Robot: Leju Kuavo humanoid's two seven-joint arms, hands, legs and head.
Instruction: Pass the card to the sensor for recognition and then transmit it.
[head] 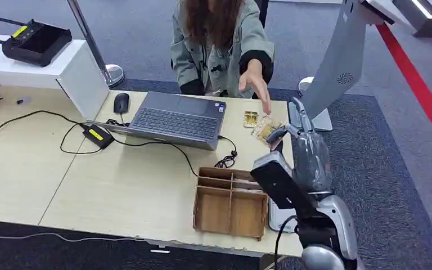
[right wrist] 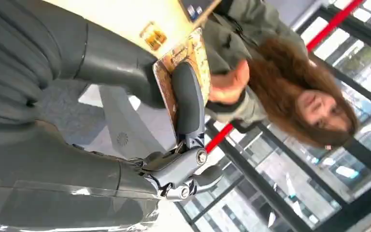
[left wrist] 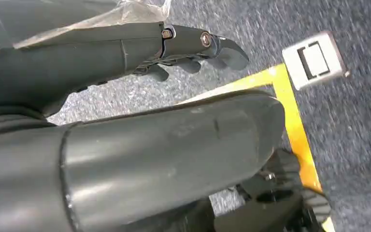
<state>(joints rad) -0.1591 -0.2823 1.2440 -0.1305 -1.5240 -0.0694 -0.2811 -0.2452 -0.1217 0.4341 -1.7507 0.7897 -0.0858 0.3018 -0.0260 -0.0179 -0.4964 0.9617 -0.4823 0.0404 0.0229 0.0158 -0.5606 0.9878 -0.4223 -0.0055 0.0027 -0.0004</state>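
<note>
Head view: card held out, person reaching

Right hand (head: 309, 149) raised over the surface (head: 118, 185) at about 3 o'clock, fingers (right wrist: 188, 104) clamped on the card (head: 265, 129). Person's hand (head: 256, 84) just beyond the card at 12 o'clock, contact unclear. Laptop (head: 177, 119) at 11 o'clock, wooden tray (head: 230, 202) at 6. Left hand (left wrist: 174, 48) hangs over carpet, fingers open, holding nothing.

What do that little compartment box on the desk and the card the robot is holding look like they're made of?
The compartment box looks like thin unpainted wood or fibreboard: matt brown, flat slotted dividers, darker cut edges. The card pinched in the right hand seems to be stiff plastic or laminated card: it stays flat in the grip, with a glossy gold-patterned printed face. Which of the two it is, the look alone cannot settle.
</note>
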